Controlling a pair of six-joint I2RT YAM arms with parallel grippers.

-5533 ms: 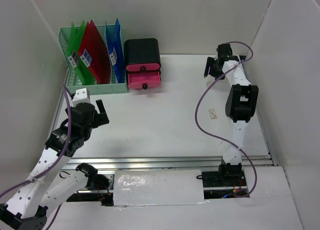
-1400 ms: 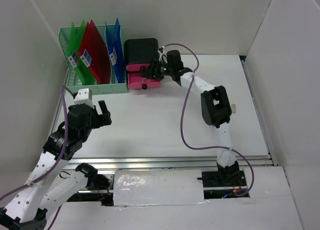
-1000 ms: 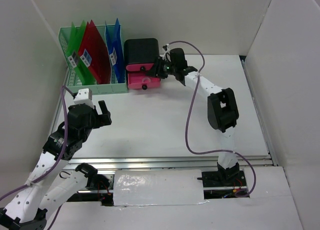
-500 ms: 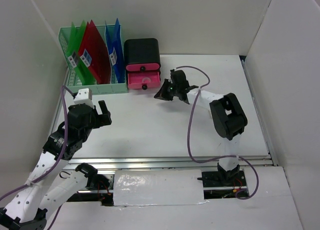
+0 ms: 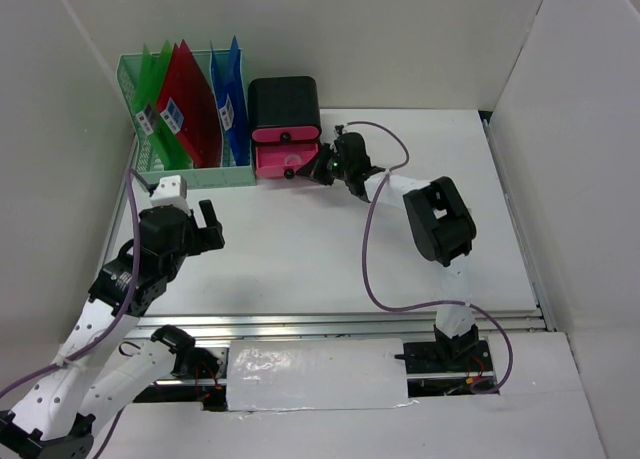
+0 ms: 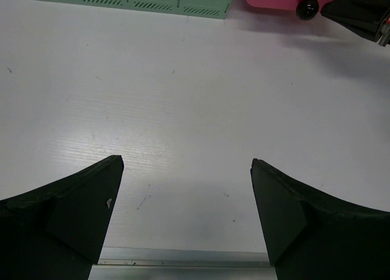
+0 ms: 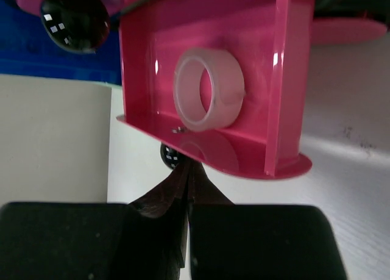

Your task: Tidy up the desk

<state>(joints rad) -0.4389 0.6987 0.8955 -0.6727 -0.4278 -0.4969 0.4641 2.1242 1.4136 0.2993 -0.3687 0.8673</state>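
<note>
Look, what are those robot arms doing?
The right arm's fingers are shut at the front edge of the open lower pink plastic drawer. A clear tape roll lies inside it. The left arm's fingers hang open above the white desk, holding nothing.

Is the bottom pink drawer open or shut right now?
Open: the bottom pink drawer is pulled out, a clear tape roll showing inside it.

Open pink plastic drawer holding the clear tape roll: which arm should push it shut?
Right. The right claw, shut, sits at the pink plastic drawer's small black knob. The left claw hangs open over the white desk, well away from it.
</note>
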